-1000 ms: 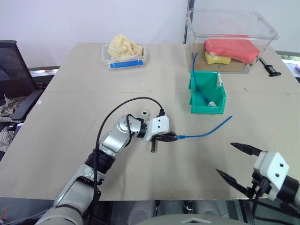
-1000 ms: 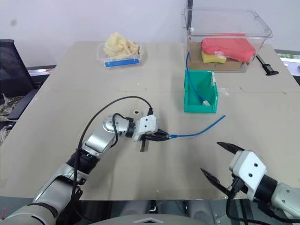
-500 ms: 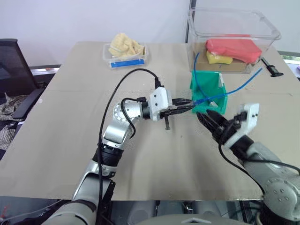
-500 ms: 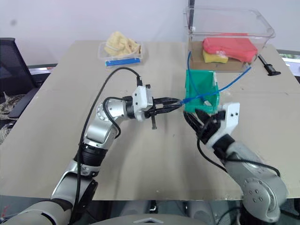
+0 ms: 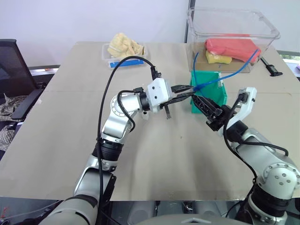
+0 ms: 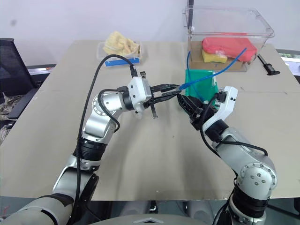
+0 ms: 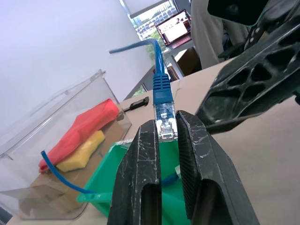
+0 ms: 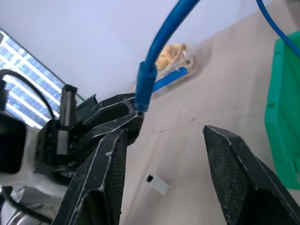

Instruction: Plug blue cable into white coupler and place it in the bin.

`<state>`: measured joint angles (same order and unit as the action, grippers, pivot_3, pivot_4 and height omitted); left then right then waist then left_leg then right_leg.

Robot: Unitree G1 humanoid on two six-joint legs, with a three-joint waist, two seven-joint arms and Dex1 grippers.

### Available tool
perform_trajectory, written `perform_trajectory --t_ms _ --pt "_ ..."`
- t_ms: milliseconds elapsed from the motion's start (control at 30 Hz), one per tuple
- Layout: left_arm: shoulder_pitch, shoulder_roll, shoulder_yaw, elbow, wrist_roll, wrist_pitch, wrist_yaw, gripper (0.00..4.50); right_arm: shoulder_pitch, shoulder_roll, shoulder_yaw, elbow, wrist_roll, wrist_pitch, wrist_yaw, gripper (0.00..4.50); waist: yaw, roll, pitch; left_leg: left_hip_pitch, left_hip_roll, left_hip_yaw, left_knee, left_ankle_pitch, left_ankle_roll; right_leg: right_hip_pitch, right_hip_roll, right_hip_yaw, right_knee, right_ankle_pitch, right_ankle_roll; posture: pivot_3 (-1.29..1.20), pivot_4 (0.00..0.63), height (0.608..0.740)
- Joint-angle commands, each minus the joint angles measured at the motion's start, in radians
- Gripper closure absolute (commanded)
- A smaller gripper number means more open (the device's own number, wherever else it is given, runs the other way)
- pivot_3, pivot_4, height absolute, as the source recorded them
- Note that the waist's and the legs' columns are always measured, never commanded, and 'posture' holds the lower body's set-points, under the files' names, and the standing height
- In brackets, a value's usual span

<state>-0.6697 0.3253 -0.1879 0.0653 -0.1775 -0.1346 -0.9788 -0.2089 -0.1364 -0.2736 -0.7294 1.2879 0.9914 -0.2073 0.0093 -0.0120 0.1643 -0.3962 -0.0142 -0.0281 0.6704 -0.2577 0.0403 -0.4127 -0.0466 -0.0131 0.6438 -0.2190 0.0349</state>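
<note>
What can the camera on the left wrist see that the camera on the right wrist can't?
Left wrist alone: the clear tub with a red thing and a yellow sponge inside.

Right wrist alone: the white coupler lying loose on the table, and the small clear tray.

Both: the blue cable, its plug pinched in the left end effector, the green bin, and the right end effector's open fingers.

A wide beige counter (image 5: 56,140) is set against a plain white wall (image 5: 93,18). A black office chair (image 5: 14,70) is seen beside the counter.
</note>
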Motion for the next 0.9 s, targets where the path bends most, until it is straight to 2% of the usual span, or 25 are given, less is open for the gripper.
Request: perform_trajectory --t_ms 33,300,767,800,833,900 --pt "-0.020 0.005 0.005 -0.009 -0.009 0.004 0.000 4.50 0.011 -0.054 0.003 -0.038 0.084 -0.064 -0.009 2.05 -0.002 0.000 0.000 0.000 0.000 0.000 0.000 0.000 0.000 0.000 0.000 0.000 0.000 0.000 0.000 0.00 0.150 0.740" --pt "-0.009 0.010 0.004 -0.017 -0.019 0.007 -0.014 4.50 0.009 -0.138 0.046 -0.017 0.148 -0.166 -0.032 2.05 -0.014 0.000 0.000 0.000 0.001 -0.001 0.000 0.000 0.000 0.000 0.000 0.001 0.000 0.000 0.000 0.00 0.150 0.740" --pt "0.022 0.018 -0.006 -0.032 -0.022 -0.026 -0.040 4.50 -0.026 -0.164 0.146 0.038 0.136 -0.264 -0.049 2.05 -0.019 0.000 0.000 0.000 0.001 -0.001 0.000 0.000 0.000 0.000 0.000 0.001 0.000 0.000 0.000 0.00 0.150 0.740" --pt "0.022 0.018 -0.007 -0.032 -0.023 -0.028 -0.042 4.50 -0.029 -0.165 0.150 0.043 0.134 -0.268 -0.051 2.47 -0.019 0.000 0.000 0.000 0.001 -0.001 0.000 0.000 0.000 0.000 0.000 0.001 0.000 0.000 0.000 0.00 0.150 0.740" --pt "0.024 0.018 -0.006 -0.034 -0.024 -0.028 -0.044 4.50 -0.032 -0.165 0.153 0.045 0.134 -0.272 -0.053 2.58 -0.019 0.000 0.000 0.000 0.001 0.000 0.000 0.000 0.000 0.000 0.000 0.001 0.000 0.000 0.000 0.00 0.150 0.740" --pt "0.026 0.017 -0.006 -0.034 -0.025 -0.030 -0.047 4.50 -0.035 -0.169 0.157 0.049 0.134 -0.279 -0.055 3.27 -0.019 0.000 0.000 0.000 0.001 0.000 0.000 0.000 0.000 0.000 0.000 0.001 0.000 0.000 0.000 0.00 0.150 0.740"
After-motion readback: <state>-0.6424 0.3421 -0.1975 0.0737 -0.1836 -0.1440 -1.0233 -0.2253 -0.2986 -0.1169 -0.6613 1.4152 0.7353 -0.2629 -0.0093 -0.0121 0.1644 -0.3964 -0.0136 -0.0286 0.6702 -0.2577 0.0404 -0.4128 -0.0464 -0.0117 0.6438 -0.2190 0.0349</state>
